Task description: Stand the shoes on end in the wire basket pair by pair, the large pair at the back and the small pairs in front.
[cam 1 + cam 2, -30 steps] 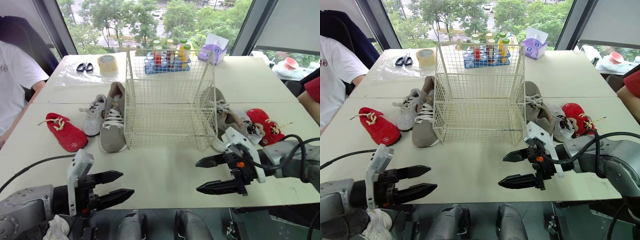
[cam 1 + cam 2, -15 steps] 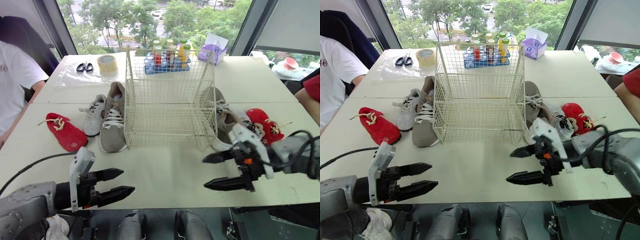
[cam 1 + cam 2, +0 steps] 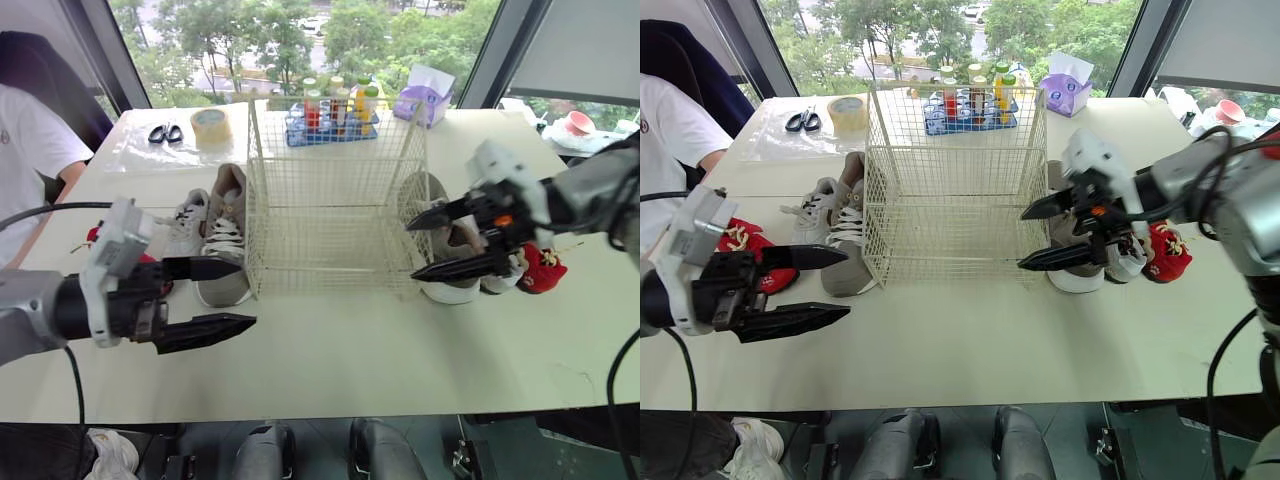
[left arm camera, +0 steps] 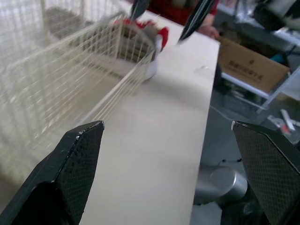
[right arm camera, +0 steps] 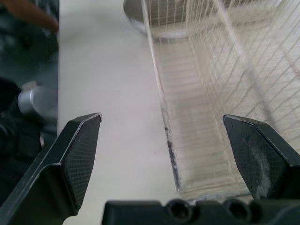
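Your left gripper (image 3: 245, 293) hangs released, fingers spread wide, over the table (image 3: 340, 350). A grey shoe (image 3: 225, 245) and a small white shoe (image 3: 188, 225) lie just beyond its tips, and a red shoe (image 3: 740, 240) lies beside its wrist. Your right gripper (image 3: 410, 250) is released too, its tips near the right wall of the wire basket (image 3: 335, 180). The other grey shoe (image 3: 450, 290) and another red shoe (image 3: 545, 272) lie on the table just behind its fingers.

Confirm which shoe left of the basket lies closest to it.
The large tan shoe with white laces, right beside the wire basket; the small white shoe lies outside it, the red shoe farthest out.
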